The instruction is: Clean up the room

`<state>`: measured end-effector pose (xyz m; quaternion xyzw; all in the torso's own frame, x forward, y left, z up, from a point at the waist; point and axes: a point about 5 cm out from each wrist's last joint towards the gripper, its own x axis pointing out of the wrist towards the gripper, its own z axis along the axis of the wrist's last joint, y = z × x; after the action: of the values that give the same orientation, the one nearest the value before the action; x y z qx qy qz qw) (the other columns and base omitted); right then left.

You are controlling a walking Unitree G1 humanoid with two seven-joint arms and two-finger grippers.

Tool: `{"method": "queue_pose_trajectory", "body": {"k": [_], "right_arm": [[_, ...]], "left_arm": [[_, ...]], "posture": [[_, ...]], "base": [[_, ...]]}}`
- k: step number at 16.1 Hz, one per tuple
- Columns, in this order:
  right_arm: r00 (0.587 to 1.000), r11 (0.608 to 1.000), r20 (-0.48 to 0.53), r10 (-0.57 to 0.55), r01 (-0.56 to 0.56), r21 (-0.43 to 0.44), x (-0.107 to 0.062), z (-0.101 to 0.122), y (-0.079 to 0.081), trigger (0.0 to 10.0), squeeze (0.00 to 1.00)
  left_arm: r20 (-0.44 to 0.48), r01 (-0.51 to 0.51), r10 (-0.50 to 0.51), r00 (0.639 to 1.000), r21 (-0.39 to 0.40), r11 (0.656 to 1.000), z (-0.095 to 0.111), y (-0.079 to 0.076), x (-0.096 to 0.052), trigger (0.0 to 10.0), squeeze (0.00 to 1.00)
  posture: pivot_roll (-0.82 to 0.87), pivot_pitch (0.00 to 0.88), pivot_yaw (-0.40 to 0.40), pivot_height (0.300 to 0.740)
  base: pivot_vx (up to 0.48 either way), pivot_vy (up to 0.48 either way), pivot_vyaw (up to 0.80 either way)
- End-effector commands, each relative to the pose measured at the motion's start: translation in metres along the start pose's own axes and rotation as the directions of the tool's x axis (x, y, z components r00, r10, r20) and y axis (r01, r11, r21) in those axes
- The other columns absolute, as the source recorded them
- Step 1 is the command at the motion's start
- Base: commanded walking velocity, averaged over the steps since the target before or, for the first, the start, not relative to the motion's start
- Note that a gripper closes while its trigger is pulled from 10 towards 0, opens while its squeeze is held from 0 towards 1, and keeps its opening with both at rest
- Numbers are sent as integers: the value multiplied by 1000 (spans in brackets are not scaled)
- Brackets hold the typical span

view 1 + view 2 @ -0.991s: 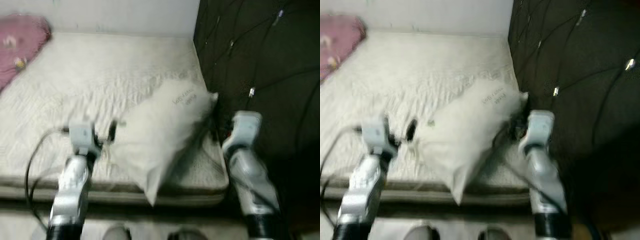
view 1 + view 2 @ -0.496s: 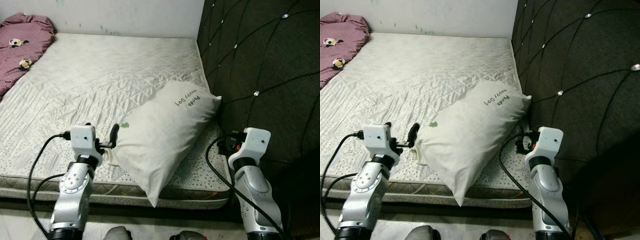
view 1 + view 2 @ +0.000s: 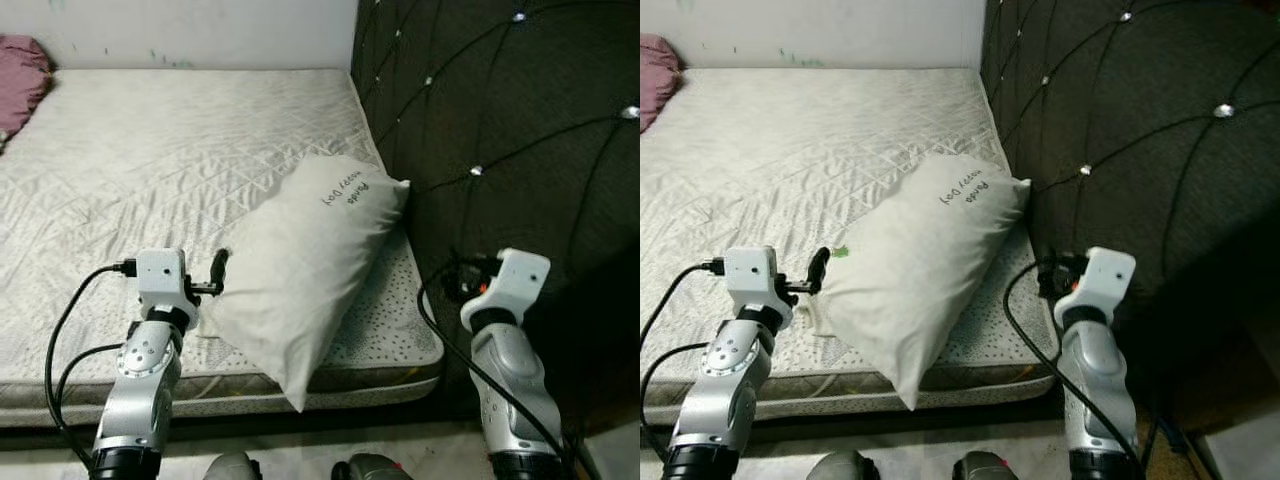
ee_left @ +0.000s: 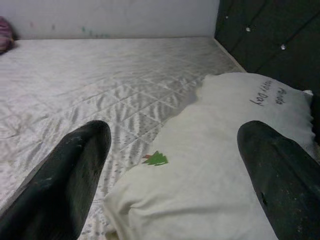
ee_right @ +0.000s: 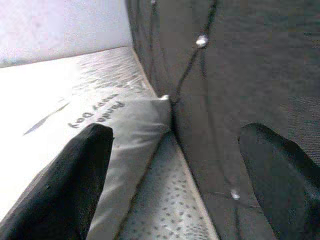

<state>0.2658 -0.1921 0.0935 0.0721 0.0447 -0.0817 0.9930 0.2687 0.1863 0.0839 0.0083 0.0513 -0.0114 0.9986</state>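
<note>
A white pillow [image 3: 305,275] with dark writing lies aslant on the bare mattress [image 3: 150,150], its far corner against the dark headboard [image 3: 500,120] and its near corner over the mattress edge. My left gripper [image 3: 212,280] is open at the pillow's left corner, beside a small green tree print [image 4: 157,159]. In the left wrist view that gripper [image 4: 175,130] has the pillow [image 4: 225,165] between its spread fingers [image 4: 75,170], not touching it. My right gripper [image 5: 175,132] is open, low beside the headboard [image 5: 240,75], facing the gap between pillow [image 5: 100,125] and headboard.
A pink blanket [image 3: 20,80] lies at the mattress's far left corner. A pale wall [image 3: 200,30] runs behind the bed. The tufted headboard fills the right side. Black cables [image 3: 60,330] loop from both wrists. My feet [image 3: 230,466] stand at the bed's near edge.
The whole picture has shifted left and sharpened, so the camera has turned right. Both grippers stay open. The pillow lies as before.
</note>
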Motion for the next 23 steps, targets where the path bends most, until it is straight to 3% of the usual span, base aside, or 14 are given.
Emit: {"method": "queue_pose_trajectory", "body": {"k": [1, 4, 6, 7, 10, 23], "right_arm": [[1000, 1000, -9, -1, 1, 5, 0, -2, 0, 10000, 0], [1000, 1000, -7, 14, -14, 15, 1, -3, 5, 10000, 0], [1000, 1000, -8, 11, -11, 22, 3, -3, 5, 10000, 0], [1000, 1000, -11, 9, -9, 28, 3, -3, 4, 10000, 0], [1000, 999, -17, 7, -6, 35, 1, -4, 3, 10000, 0], [1000, 999, -25, -4, 5, 48, 1, -6, 3, 10000, 0]], "left_arm": [[3, -16, 16, 1000, 2, 1000, 4, 1, 3, 10000, 0], [-13, -13, 12, 1000, -43, 999, 6, 2, 6, 10000, 0], [-11, -30, 30, 999, -8, 1000, 10, 2, 6, 10000, 0], [-12, 13, -13, 1000, 7, 1000, 11, 2, 6, 10000, 0], [-11, -31, 31, 999, 37, 999, 9, 6, 6, 10000, 0], [46, -90, 88, 995, 66, 994, 12, 9, 8, 10000, 0]], "posture": [[-1, 42, 7, 740], [-5, 52, 11, 740], [-3, 53, 10, 740], [1, 56, 8, 740], [-2, 60, 8, 740], [-2, 54, 9, 740]], "base": [[0, 0, 0], [0, 0, 0], [0, 0, 0], [0, 0, 0], [0, 0, 0], [0, 0, 0]]}}
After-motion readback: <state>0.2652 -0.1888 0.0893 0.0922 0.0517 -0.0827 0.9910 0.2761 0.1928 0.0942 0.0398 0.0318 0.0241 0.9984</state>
